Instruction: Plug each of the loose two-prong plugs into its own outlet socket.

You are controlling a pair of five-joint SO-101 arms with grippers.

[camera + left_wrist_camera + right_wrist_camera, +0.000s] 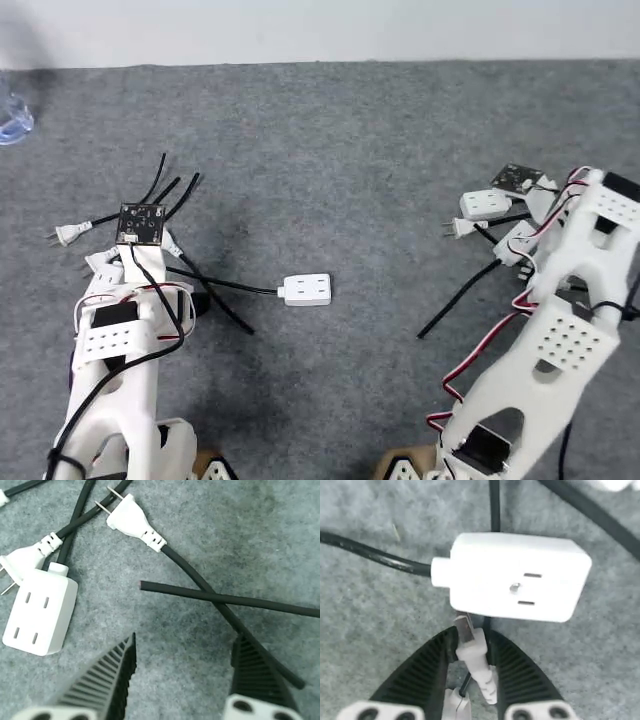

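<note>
Arm bodies covered much of the wiring in the high view. The left arm (110, 345) lay at the near left, and its wrist board (140, 223) sat over a tangle of black cables (215, 284). A loose plug (66, 235) lay just left of that board, prongs pointing left. A middle outlet block (307, 289) rested on the grey mat (350, 150), with its lead running left under the arm. At the right, the right arm (560, 335) overlay further leads. A far outlet block (485, 204) lay beside its tip, with a right-side plug (459, 228) just near of it. A stray cable (460, 298) emerged from under the arm. A clear object (10, 115) was cut off at the far left edge.

In the left wrist view, the left claw (182, 672) stood open, its fingers (112, 675) wide apart over bare mat and holding nothing. A first plug (131, 517) lay unplugged with its prongs free. A second plug (22, 560) was partly cut off at the frame edge, just beside a white outlet block (40, 610) whose slots were unoccupied. A cut cable (210, 597) crossed over the first plug's lead, which passed behind one finger.

In the right wrist view, the right claw (472, 667) was closed on a held plug (474, 650). Its prongs pointed at the side of an outlet socket (515, 577), not into the slots. Whether a prong touched the housing could not be determined. The socket's lead (375, 555) ran off frame.
</note>
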